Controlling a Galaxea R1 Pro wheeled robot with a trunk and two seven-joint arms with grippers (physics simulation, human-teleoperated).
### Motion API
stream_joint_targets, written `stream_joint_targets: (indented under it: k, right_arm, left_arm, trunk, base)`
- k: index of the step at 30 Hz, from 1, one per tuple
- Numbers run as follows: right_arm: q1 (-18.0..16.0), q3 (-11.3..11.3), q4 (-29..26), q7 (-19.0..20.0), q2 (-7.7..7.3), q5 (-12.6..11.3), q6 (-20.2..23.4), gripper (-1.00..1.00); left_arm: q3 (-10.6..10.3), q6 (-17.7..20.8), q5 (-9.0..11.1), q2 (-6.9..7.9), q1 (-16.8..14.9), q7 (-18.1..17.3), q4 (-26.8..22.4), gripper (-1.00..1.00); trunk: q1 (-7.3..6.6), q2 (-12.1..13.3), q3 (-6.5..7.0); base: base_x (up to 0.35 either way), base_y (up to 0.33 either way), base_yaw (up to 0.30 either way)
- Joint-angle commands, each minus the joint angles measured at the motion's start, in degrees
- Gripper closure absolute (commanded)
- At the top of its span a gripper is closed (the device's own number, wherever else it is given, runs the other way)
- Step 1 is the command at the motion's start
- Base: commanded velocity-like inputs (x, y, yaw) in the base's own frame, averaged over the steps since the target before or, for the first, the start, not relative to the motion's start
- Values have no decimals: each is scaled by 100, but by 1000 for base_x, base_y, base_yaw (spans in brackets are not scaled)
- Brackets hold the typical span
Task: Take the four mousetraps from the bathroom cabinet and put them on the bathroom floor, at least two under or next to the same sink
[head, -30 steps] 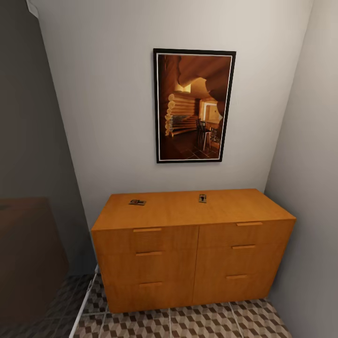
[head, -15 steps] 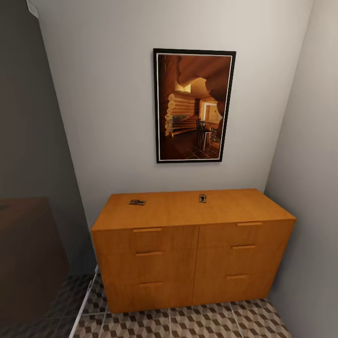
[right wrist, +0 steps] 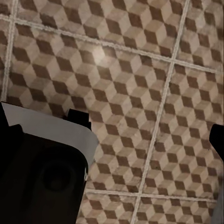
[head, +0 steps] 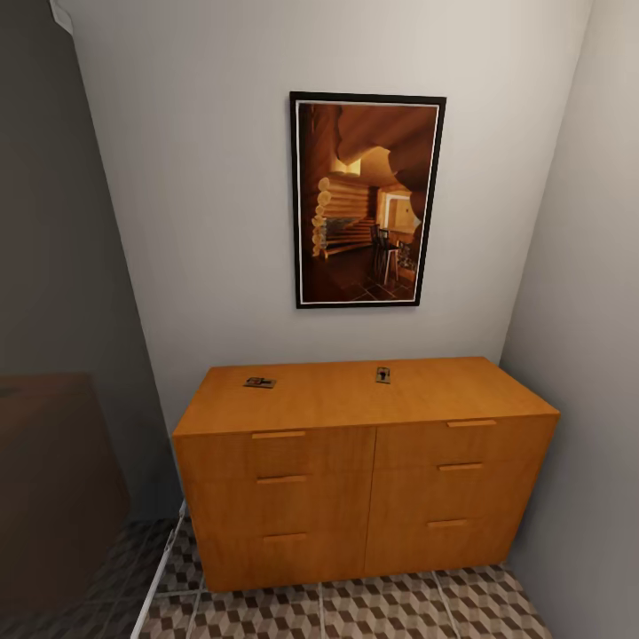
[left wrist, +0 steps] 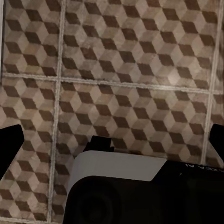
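The only writing is some small, partly cut-off lettering in the left wrist view. Two mousetraps, small tan boards with dark wire, lie on top of the orange-brown cabinet [head: 355, 461]: one [head: 260, 382] near its left end, the other [head: 382, 374] near the middle, well apart. Both wrist cameras look down on the cube-patterned floor [left wrist: 130, 70]; each gripper's fingers sit wide apart, holding nothing.

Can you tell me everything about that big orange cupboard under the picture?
The cabinet is low and wide, and looks like smooth orange-brown wood. Its front has two columns of three drawers, each with a slim bar handle, all shut. It stands upright on the patterned floor tiles, its back against the white wall, close to the right-hand wall. Two small mousetraps lie flat on its top, near the back edge.
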Motion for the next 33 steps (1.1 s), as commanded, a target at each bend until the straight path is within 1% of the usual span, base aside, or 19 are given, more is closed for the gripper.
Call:
stream_joint_targets:
  k: [1,2,5,8,11,14,15,19,20,24,30,31,33]
  right_arm:
    - [-3,3,3,-20,0,30,-13,-100]
    - [-2,4,-346,-5,-3,23,221,-100]
    - [3,4,-998,14,1,9,622,-100]
    - [6,1,-1673,25,17,1,1017,-100]
    - [7,-1,-2261,47,25,-7,1333,-100]
    - [8,-2,-2738,85,25,-11,1544,-100]
    - [8,-2,-3134,125,17,-13,1679,-100]
    - [8,-2,-3664,159,3,-15,1807,-100]
    - [8,-2,-3973,171,-1,-15,1899,-100]
    - [8,-2,-4685,190,-6,-16,2266,-100]
    - [8,-2,-5943,323,7,-19,3225,-100]
    - [8,-2,-6611,449,21,-17,3743,-100]
    - [8,-2,-7033,534,26,-17,4079,-100]
  left_arm:
    - [-47,-18,44,0,-3,24,-1,-100]
    - [-53,-3,33,24,-4,26,-234,-100]
    - [-58,49,23,101,-7,31,-618,-100]
    - [-59,185,19,207,-12,34,-1046,-100]
    - [-61,433,16,318,-18,36,-1546,-100]
    - [-58,761,15,433,-20,41,-2091,-100]
    - [-50,1103,14,552,-22,71,-2666,-100]
    - [-38,1505,14,682,-23,153,-3467,-100]
    - [-34,1699,14,732,-23,226,-3891,-100]
    - [-31,2194,5,793,-23,467,-4790,-100]
    - [-22,3166,-13,819,-23,947,-6184,-100]
    - [-16,3635,-17,813,-23,1145,-6794,-100]
    - [-11,3913,-19,807,-23,1242,-7142,-100]
  trunk:
    - [0,-4,-7]
    - [0,-4,-7]
    - [0,-4,-7]
    - [0,-4,-7]
    - [0,-4,-7]
    - [0,-4,-7]
    - [0,-4,-7]
    - [0,-4,-7]
    - [0,-4,-7]
    - [0,-4,-7]
    - [0,-4,-7]
    - [0,-4,-7]
    - [0,-4,-7]
  base:
    - [0,0,0]
    - [0,0,0]
    - [0,0,0]
    - [0,0,0]
    - [0,0,0]
    - [0,0,0]
    - [0,0,0]
    - [0,0,0]
    - [0,0,0]
    - [0,0,0]
    - [0,0,0]
    - [0,0,0]
    - [0,0,0]
